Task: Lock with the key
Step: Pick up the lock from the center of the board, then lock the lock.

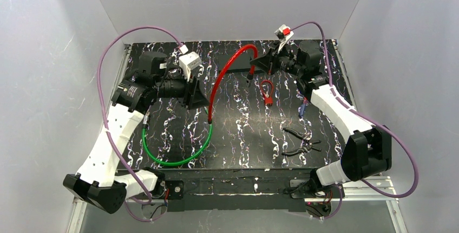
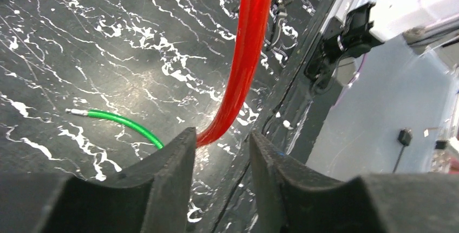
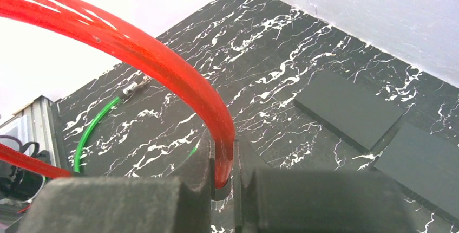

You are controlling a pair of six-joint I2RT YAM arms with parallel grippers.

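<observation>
Two arms meet on one red cable point(image 2: 251, 38), which arches above the black marbled surface point(image 1: 243, 151). At the left, the jaws of the left gripper point(image 2: 222, 135) stand parted, with the cable's lower stretch running just beyond their tips and a gap showing beside it, while a green cable point(image 2: 116, 118) lies curved on the surface nearby. Further right, a small red looped piece point(image 1: 266, 91) lies under the arch, the jaws of the right gripper point(image 3: 223, 142) are pinched tight on the cable's other end, and black-handled pliers point(image 1: 301, 141) lie nearer the arm bases; which piece is the key I cannot tell.
</observation>
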